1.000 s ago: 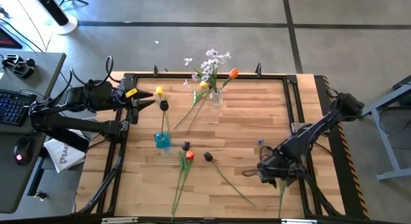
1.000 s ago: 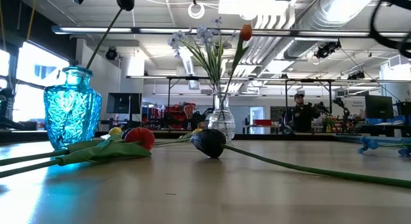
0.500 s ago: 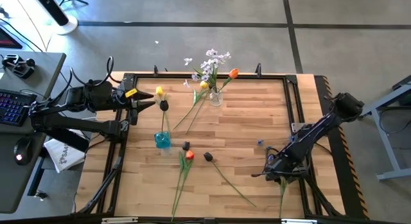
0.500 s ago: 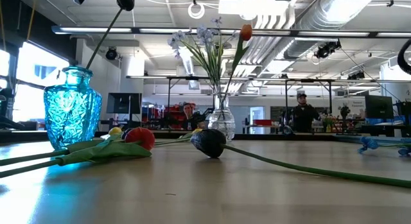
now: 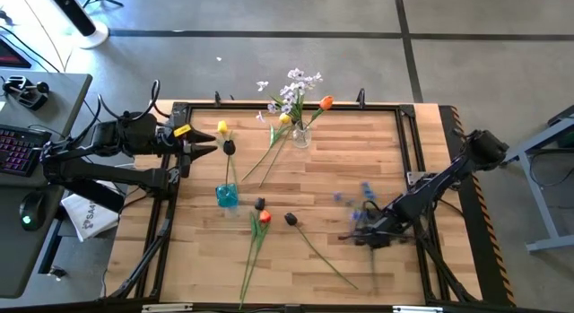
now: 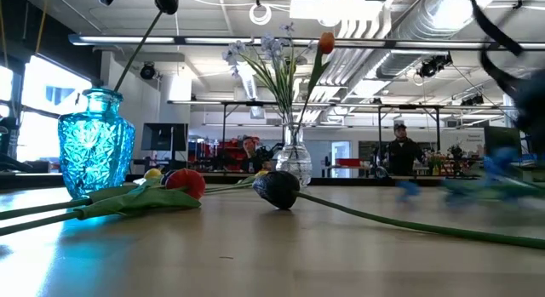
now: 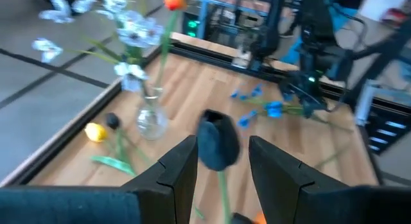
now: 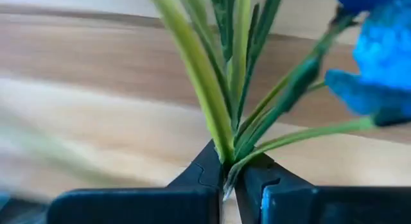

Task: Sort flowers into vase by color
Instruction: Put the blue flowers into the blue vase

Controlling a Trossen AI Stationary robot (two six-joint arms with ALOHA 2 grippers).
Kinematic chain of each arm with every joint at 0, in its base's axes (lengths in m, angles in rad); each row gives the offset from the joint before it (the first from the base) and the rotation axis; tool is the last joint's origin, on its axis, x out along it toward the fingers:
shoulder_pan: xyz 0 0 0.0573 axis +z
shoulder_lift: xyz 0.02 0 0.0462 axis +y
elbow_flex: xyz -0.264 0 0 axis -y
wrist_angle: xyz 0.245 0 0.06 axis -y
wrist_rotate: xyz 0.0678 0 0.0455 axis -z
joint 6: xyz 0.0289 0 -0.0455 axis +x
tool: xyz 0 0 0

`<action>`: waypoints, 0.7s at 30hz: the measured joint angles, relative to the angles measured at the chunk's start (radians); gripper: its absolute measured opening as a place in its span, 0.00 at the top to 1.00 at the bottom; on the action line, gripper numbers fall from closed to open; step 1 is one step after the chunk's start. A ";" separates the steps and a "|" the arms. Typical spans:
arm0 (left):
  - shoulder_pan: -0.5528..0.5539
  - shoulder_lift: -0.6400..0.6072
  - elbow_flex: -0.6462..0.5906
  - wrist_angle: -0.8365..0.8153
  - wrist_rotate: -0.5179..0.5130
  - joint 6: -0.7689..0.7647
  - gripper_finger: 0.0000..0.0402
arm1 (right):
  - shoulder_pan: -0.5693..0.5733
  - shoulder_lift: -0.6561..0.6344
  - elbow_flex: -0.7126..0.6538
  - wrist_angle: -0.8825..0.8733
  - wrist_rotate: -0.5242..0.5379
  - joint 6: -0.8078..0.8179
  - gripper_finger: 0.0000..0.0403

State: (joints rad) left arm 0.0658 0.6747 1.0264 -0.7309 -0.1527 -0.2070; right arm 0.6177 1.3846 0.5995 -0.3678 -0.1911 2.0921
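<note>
My right gripper [image 8: 228,169] is shut on the blue flower [image 5: 359,210] at the table's right, which shows blurred in the high view. My left gripper [image 5: 208,144] hovers open at the far left. Its fingers stand just short of a dark purple tulip head [image 7: 217,139], whose stem stands in the blue vase [image 5: 226,195]. The clear vase [image 5: 301,134] at the far middle holds white-lilac sprigs and an orange tulip. Lying flat on the table are two yellow tulips [image 5: 222,127], a red tulip [image 5: 264,217] and three dark tulips [image 5: 291,220]. My right gripper pinches the blue flower's bunch of green stems and leaves [image 8: 226,144] between its two fingertips. The stems fan out ahead of the fingers toward the blue blossoms [image 8: 379,57]. In the low view the blossoms [image 6: 498,171] show as a blur just above the table top.
The long stems of the lying tulips [image 5: 323,259] run toward the near edge between the two arms. A black frame [image 5: 421,125] borders the table. A desk with a keyboard [image 5: 18,147] stands beyond the left edge. People stand in the room behind.
My right gripper has taken hold of the blue flower and moved a little toward the table's left edge. The flower, which lay along the table toward the near edge, has come off the table and swings, blurred.
</note>
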 joint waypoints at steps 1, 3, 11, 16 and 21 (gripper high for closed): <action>0.000 0.003 0.000 0.007 0.017 0.000 0.68 | -0.017 -0.004 0.030 0.003 0.055 -0.053 0.98; 0.000 0.008 0.000 0.044 0.054 0.000 0.68 | -0.057 -0.010 0.098 0.009 0.166 -0.197 0.99; -0.001 0.054 0.009 0.248 0.175 0.043 0.68 | -0.319 -0.010 0.431 0.070 0.260 -1.006 0.99; -0.002 0.093 0.083 0.298 0.180 0.061 0.68 | -0.510 -0.010 0.657 0.094 0.237 -1.426 0.99; -0.002 0.159 0.165 0.298 0.179 0.109 0.68 | -0.643 0.015 0.873 0.191 0.175 -1.728 1.00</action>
State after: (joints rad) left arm 0.0643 0.8332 1.1912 -0.4332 0.0264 -0.0976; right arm -0.0254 1.3996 1.4729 -0.1770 -0.0159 0.3640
